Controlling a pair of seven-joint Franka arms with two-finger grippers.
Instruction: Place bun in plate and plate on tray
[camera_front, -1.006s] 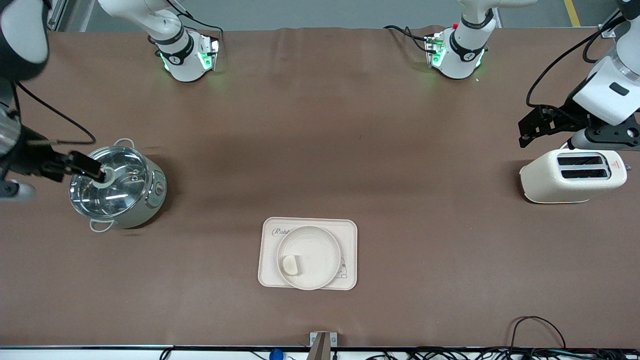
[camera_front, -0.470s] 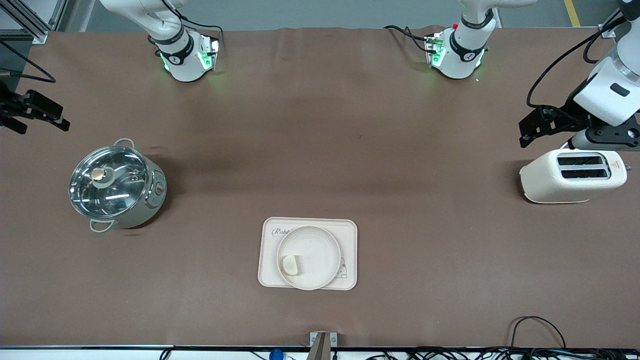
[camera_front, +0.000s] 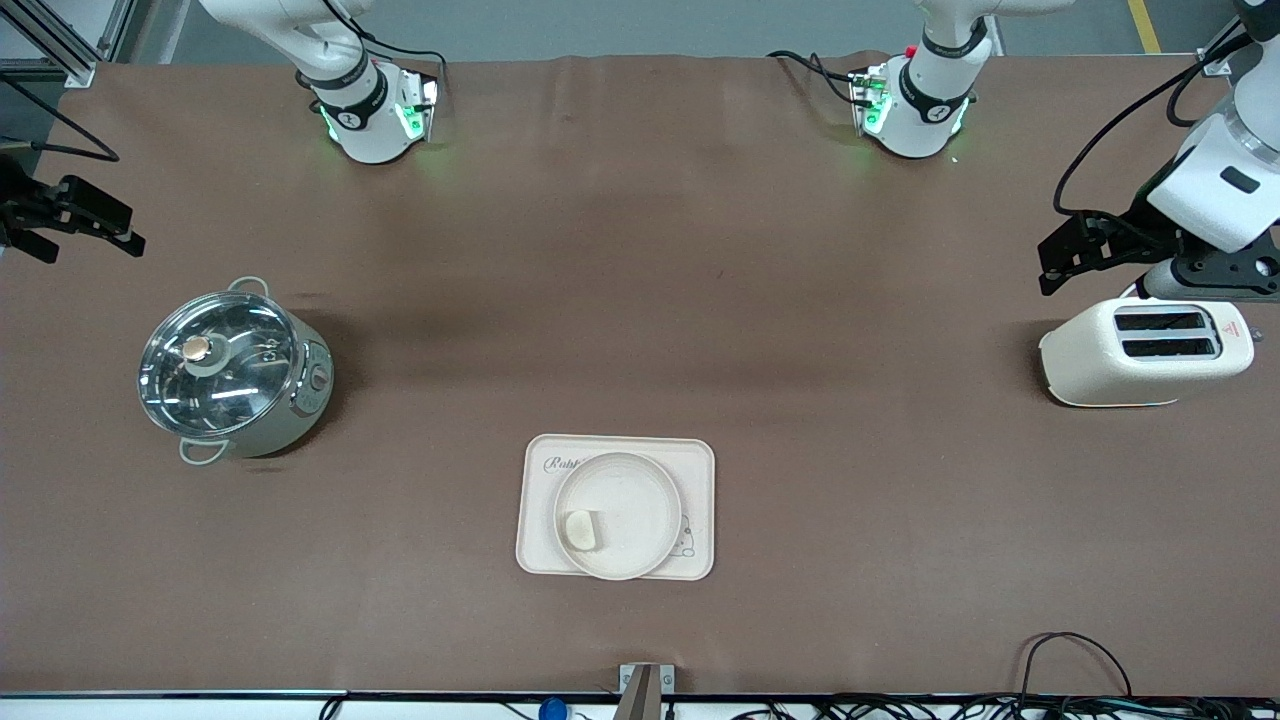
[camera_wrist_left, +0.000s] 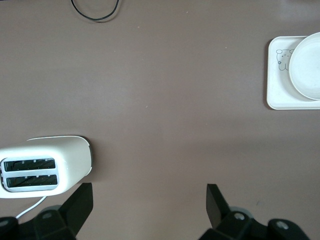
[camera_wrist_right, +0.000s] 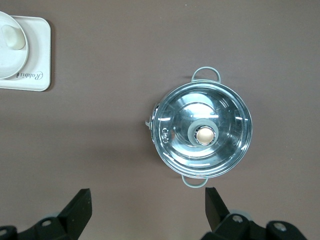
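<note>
The small pale cream half-moon bun (camera_front: 581, 530) sits inside the round off-white matte plate (camera_front: 640, 490), tucked against the rim at the side toward the right arm's end of the table. The plate in turn rests on the cream rounded-corner rectangular tray (camera_front: 700, 460) with the "Rabbit" script and a small rabbit drawing, close to the tray's camera-side edge, its rim covering part of the script.

Everything else lies well apart from that tray. Toward the right arm's end stands the pale grey-green cooking pot (camera_front: 235, 373) with a glass lid and a round knob, and the right gripper (camera_front: 85, 228) hangs in the air near the table's edge, not over the pot; the right wrist view shows its two black fingers (camera_wrist_right: 77, 207) spread wide with nothing between them, pot and a corner of the tray in sight. Toward the left arm's end sits the cream two-slot toaster (camera_front: 1145, 351), and the left gripper (camera_front: 1065, 257) hovers just beside it, above the brown table (camera_front: 640, 250). The left wrist view shows those fingers (camera_wrist_left: 216, 202) parted too, empty, with the toaster and part of the tray with the plate in sight.
</note>
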